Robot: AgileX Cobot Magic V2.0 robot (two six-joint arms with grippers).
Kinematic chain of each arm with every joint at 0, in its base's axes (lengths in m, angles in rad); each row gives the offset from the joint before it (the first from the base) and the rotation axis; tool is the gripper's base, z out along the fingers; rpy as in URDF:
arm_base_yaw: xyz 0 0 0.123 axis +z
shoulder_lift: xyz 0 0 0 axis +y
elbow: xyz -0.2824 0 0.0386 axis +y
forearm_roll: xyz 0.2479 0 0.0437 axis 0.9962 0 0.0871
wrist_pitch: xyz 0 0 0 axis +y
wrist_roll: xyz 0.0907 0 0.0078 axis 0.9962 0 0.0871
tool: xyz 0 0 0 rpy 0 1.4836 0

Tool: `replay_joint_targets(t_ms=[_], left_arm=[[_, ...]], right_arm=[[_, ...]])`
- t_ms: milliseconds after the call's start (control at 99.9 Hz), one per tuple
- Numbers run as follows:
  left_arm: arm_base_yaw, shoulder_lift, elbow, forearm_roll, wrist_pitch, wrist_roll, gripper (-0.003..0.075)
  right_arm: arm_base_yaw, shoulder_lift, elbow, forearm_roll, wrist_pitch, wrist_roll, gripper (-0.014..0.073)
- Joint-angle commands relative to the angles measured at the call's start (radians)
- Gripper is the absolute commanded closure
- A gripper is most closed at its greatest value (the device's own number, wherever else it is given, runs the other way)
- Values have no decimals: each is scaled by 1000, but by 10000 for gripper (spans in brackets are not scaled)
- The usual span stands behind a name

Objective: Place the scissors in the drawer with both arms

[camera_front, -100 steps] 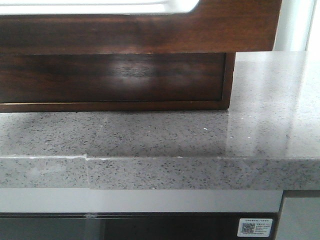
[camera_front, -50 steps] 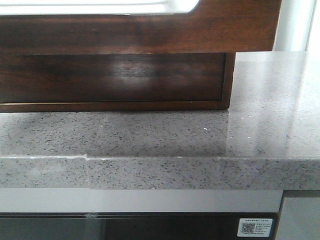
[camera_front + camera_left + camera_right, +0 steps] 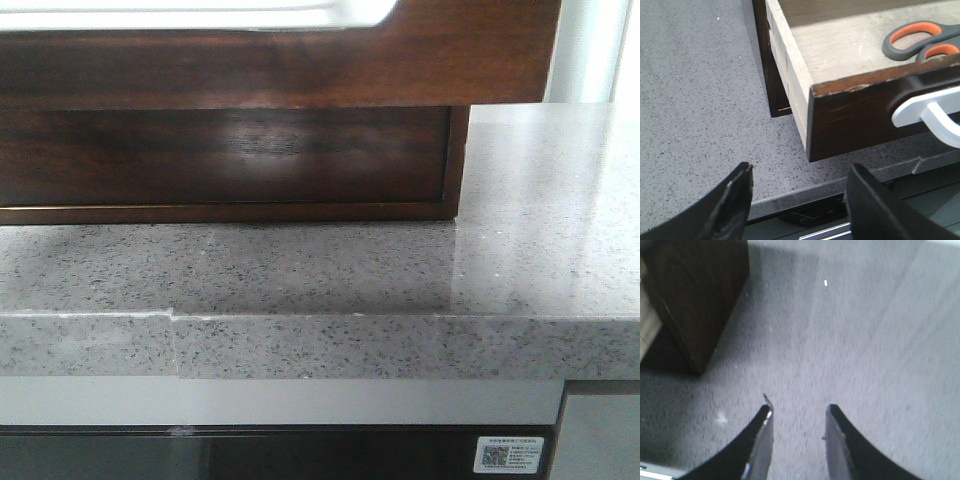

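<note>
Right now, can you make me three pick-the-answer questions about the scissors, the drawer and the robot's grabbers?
1. Where are the scissors?
A. on the counter
B. inside the drawer
C. in a gripper

2. What colour is inside the scissor handles?
A. orange
B. green
C. yellow

3. How is the left gripper?
A. shut on scissors
B. shut on the drawer
C. open, holding nothing

Answers:
1 B, they lie on the drawer's pale floor.
2 A, orange lines the grey loops.
3 C, its fingers stand apart over the grey counter.
</note>
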Motion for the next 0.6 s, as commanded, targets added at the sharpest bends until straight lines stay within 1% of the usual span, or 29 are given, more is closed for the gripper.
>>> replay_joint_targets(t_ms=[0, 140, 240, 360, 530, 590], left_arm=[[-6, 13, -34, -19, -62, -10, 336], [-6, 13, -34, -19, -62, -10, 336], [-6, 13, -34, -19, -62, -10, 336], [-6, 13, -34, -19, -62, -10, 336], [-6, 13, -34, -19, -62, -10, 339], [-6, 13, -34, -19, -62, -10, 369]], right_arm=[[-9, -43, 70, -8, -85, 58, 382], [-9, -109, 206, 9, -91, 106, 382], [-9, -139, 254, 9, -98, 113, 382], [-9, -149, 261, 9, -100, 112, 382], [-9, -149, 261, -28, -113, 110, 388], [-9, -149, 261, -30, -113, 110, 427]])
